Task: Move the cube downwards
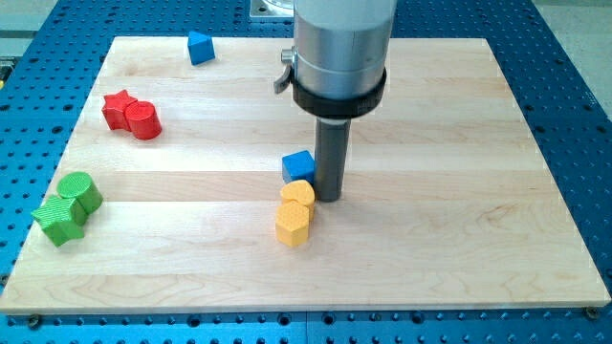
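A blue cube (298, 165) lies near the middle of the wooden board (459, 220). My tip (328, 198) stands just to the cube's right and slightly lower, touching or nearly touching it. Directly below the cube are two yellow blocks: a rounded one (298, 195) against the cube's lower side and a hexagonal one (294, 225) below that. My tip is right beside the upper yellow block.
A blue triangular block (199, 47) lies at the view's top left. A red star block (118, 107) and red cylinder (142, 120) sit at the left. A green cylinder (80, 192) and green star block (58, 219) sit at the lower left.
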